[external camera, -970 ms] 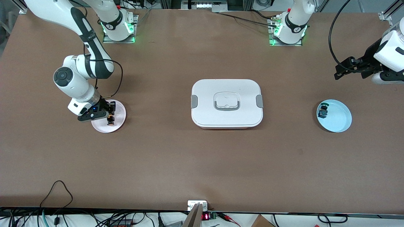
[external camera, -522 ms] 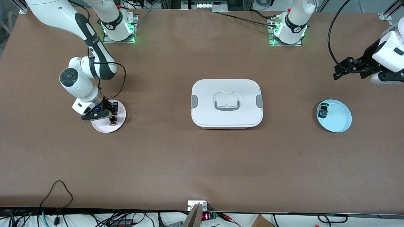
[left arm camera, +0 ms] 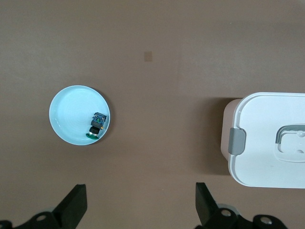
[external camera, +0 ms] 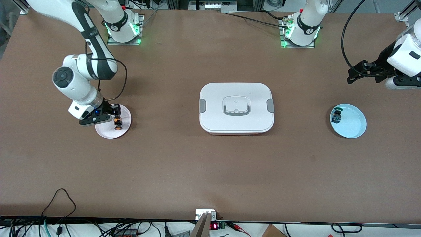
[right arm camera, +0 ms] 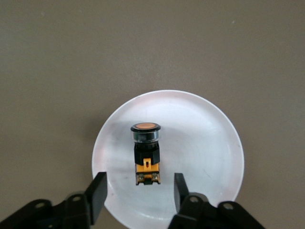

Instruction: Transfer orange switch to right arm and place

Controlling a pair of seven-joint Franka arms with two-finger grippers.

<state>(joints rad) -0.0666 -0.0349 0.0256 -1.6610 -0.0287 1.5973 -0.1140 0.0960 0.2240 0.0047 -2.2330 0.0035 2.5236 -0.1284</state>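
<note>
Released moments earlier, the orange switch (external camera: 117,124) lay on its side on the pink plate (external camera: 124,129) as the right claw (external camera: 115,111) drew back from it, its fingers parted and no longer touching the part. A second before, that claw had been clamped on the switch just above the plate; the right wrist view showed the switch (right arm camera: 146,152) resting free between the spread fingertips, orange cap pointing away from the claw. By the look of it, the placing step was done and only the arm's retreat remained.

At the left arm's end of the table (external camera: 210,171), the left claw (external camera: 353,73) waited in the air near the table's edge, jaws wide apart and empty, unmoved over the last second. Below it, nearer the front camera, the blue plate (external camera: 353,128) carried the green switch (external camera: 336,115) at its rim.

Counted on the table: two plates, one pink and one blue; two switches, one orange and one green, one to each plate; and one white lidded box (external camera: 236,107) with grey latches, standing at the table's middle between the plates.
</note>
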